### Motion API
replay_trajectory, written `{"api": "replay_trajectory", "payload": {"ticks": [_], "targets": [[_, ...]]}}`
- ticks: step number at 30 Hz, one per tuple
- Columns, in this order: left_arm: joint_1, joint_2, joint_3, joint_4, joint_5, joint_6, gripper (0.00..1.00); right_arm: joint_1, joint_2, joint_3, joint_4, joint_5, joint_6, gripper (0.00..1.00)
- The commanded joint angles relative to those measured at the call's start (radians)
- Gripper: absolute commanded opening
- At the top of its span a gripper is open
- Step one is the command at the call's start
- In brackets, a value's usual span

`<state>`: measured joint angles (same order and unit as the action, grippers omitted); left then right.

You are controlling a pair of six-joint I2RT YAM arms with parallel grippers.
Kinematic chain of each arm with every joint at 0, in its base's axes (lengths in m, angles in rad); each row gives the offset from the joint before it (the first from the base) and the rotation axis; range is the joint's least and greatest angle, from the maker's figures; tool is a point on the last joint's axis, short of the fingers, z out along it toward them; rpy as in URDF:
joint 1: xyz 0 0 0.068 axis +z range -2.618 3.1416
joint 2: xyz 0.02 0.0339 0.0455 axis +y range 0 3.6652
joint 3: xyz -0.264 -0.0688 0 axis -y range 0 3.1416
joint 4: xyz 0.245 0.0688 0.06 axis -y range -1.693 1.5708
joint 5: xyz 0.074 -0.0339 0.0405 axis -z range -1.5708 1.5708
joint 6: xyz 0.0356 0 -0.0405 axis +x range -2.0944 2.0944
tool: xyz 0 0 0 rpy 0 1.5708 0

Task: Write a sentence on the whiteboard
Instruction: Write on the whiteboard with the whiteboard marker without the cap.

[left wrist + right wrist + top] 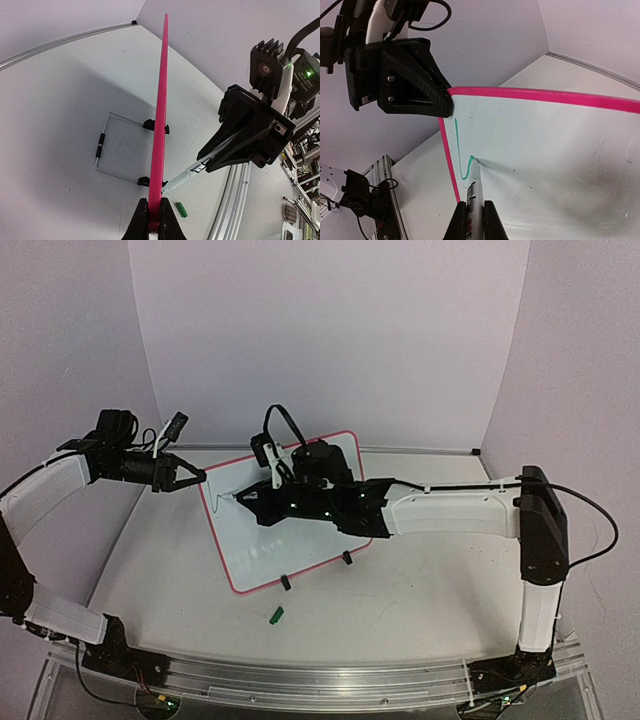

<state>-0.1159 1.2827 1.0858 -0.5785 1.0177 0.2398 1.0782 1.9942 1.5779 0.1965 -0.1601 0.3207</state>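
The whiteboard (290, 545), white with a pink-red frame, stands tilted on the table. My left gripper (200, 478) is shut on its upper left corner. The left wrist view shows the frame (161, 100) edge-on, pinched in the left gripper (155, 202). My right gripper (262, 505) is shut on a grey marker (476, 195), whose tip touches the board face (545, 150) near the left edge. Of the sentence, one green stroke (456, 145) shows: a line down, then a short hook up to the tip. The marker (187, 177) also shows in the left wrist view.
A green marker cap (277, 616) lies on the table in front of the board. Two black clip feet (285, 582) and a wire stand (107, 145) prop the board. An aluminium rail (300, 675) runs along the near edge. Backdrop walls close the back and sides.
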Motion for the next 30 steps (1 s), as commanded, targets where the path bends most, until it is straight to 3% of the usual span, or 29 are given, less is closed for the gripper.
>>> {"api": "replay_trajectory", "payload": {"ticks": [1,30], "targets": [[0.001,-0.040,0.003,-0.011,0.026,0.006,0.00,-0.012,-0.061,-0.050,0.019,0.057,0.015,0.00],[0.001,-0.042,0.002,-0.014,0.022,0.009,0.00,-0.012,-0.080,-0.028,0.047,0.104,0.009,0.00]]}}
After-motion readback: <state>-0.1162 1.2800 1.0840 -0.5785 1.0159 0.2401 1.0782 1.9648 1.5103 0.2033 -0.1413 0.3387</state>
